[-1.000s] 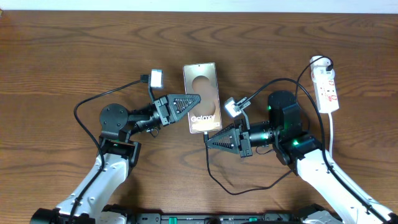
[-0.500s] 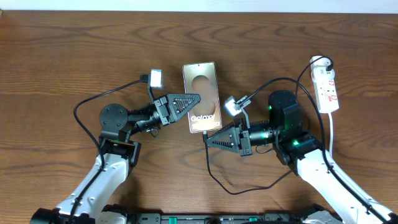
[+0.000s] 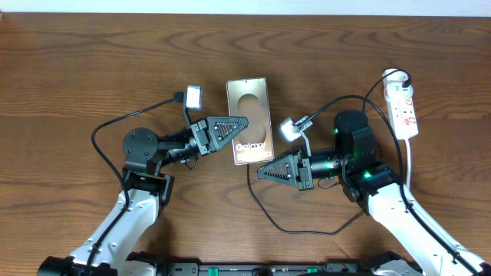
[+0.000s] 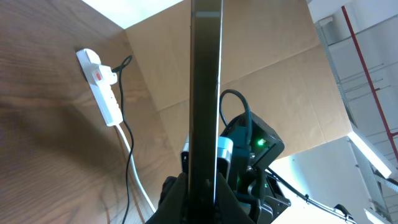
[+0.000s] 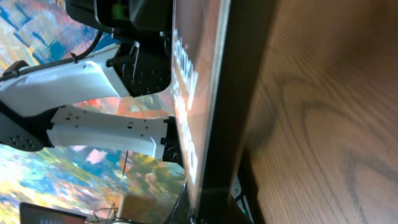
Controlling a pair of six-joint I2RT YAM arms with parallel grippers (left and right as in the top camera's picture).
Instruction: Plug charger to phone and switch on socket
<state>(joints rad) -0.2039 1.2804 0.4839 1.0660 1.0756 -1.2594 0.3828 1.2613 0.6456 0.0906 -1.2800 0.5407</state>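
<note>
The phone point(image 3: 249, 100) is held face up above mid-table, with a bronze face and "Galaxy" lettering. My left gripper point(image 3: 244, 121) is shut on its left edge; in the left wrist view the phone point(image 4: 205, 93) stands edge-on between the jaws point(image 4: 205, 200). My right gripper point(image 3: 259, 173) is pinched shut just below the phone's bottom right corner. The thin black charger cable point(image 3: 291, 230) runs from the phone's bottom edge and loops toward the front. The plug tip itself is hidden. The right wrist view shows the phone's edge point(image 5: 211, 93) close against the jaws point(image 5: 217, 214). The white socket point(image 3: 403, 111) lies far right.
The socket's thick white cord point(image 3: 410, 165) runs toward the front beside my right arm. The socket with its red switch also shows in the left wrist view point(image 4: 102, 93), with a thin black cable plugged at its end. Both arms crowd the table's centre.
My right gripper has drawn back slightly to the right, away from the phone's bottom edge, and the cable's end at the phone has shifted left. The left gripper and phone have not moved.
</note>
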